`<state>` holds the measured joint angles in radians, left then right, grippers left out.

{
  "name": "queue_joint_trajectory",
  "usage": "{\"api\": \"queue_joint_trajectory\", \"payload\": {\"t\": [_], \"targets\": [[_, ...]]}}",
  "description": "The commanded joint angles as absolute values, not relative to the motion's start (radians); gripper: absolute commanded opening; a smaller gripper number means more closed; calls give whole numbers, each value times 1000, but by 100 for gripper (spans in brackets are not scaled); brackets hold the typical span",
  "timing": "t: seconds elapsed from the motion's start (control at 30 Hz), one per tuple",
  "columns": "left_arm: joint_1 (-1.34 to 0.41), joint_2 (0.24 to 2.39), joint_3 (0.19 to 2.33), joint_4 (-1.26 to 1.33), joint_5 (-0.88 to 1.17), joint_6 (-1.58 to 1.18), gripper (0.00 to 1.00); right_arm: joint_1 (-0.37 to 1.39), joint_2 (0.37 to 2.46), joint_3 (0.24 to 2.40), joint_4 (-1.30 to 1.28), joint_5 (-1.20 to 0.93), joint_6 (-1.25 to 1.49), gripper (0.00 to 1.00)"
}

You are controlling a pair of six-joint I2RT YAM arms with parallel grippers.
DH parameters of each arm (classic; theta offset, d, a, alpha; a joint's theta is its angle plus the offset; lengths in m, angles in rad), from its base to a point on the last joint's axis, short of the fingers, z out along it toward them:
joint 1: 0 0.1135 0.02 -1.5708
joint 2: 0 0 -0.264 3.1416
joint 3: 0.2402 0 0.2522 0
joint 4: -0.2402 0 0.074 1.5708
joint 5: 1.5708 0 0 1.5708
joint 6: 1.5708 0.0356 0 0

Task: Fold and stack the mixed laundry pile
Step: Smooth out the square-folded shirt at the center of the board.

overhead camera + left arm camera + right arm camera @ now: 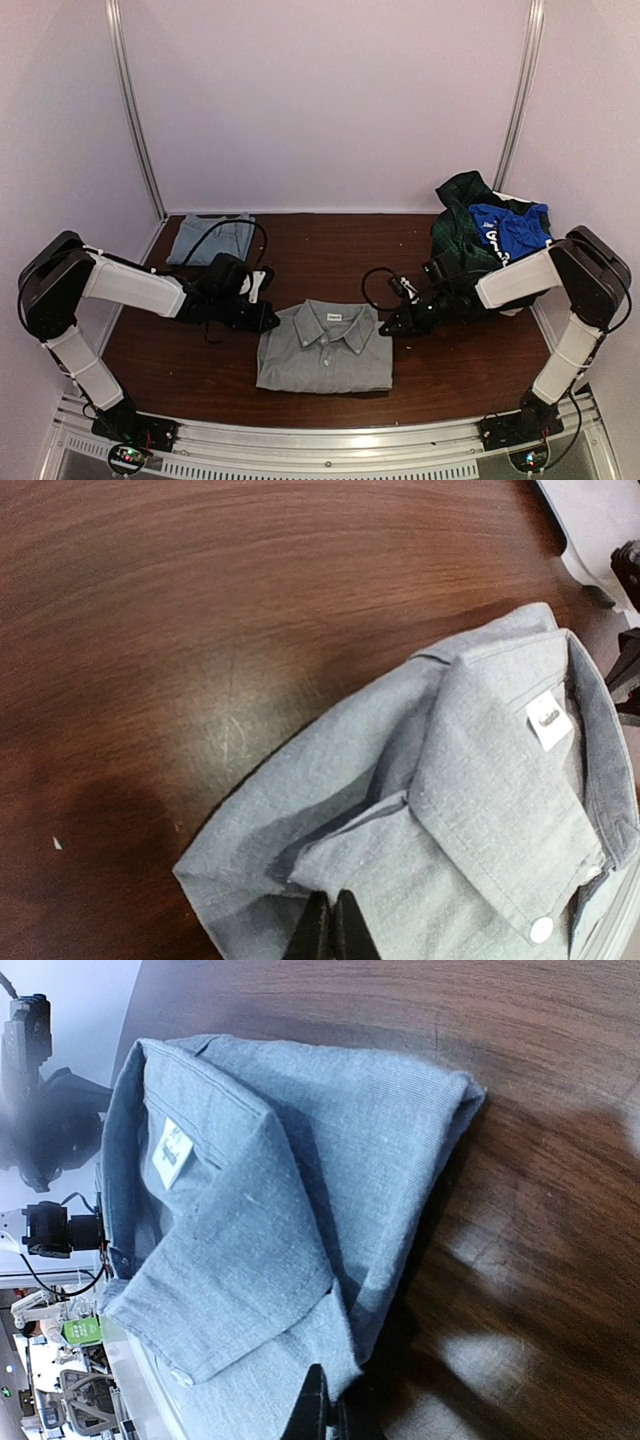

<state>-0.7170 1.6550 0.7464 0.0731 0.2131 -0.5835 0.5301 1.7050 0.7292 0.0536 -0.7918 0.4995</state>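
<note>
**A:** Left gripper [271, 321] is pinched shut on one shoulder of the grey shirt [325, 352], and the right gripper [386, 328] is clamped on the other. An uneven lift could undo the fold.

**B:** The folded stack [210, 238] lies far left, with open table [330, 255] on the way to it. The mixed laundry pile [488, 230] is heaped far right, behind the right arm.

Top view: soft, even overhead light, low-res; faint arm shadows on the surface [320, 260]. The mixed laundry pile [485, 230], behind-right of the grey shirt [325, 345], looks murky. Left wrist: pale sheen left of shirt, dark shadow patch nearer, grain bowed. Right wrist: hard shadows and bright patches right of shirt; everything past its collar blurred.
</note>
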Motion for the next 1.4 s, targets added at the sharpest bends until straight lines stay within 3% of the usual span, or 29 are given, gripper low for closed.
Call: {"api": "queue_joint_trajectory", "payload": {"t": [0.0, 0.33, 0.57, 1.0, 1.37], "targets": [[-715, 1604, 747, 105, 215, -573, 0, 548, 1656, 759, 48, -770, 475, 0], [-715, 1456, 684, 23, 113, -554, 0, 604, 1611, 871, -70, -671, 387, 0], [-698, 1406, 588, 92, 16, -582, 0, 603, 1696, 969, -73, -637, 319, 0], [-667, 1635, 589, 217, -45, -587, 0, 604, 1895, 1020, 49, -538, 298, 0], [-657, 1516, 638, 127, -87, -508, 0, 614, 1748, 1040, 8, -539, 299, 0]]}}
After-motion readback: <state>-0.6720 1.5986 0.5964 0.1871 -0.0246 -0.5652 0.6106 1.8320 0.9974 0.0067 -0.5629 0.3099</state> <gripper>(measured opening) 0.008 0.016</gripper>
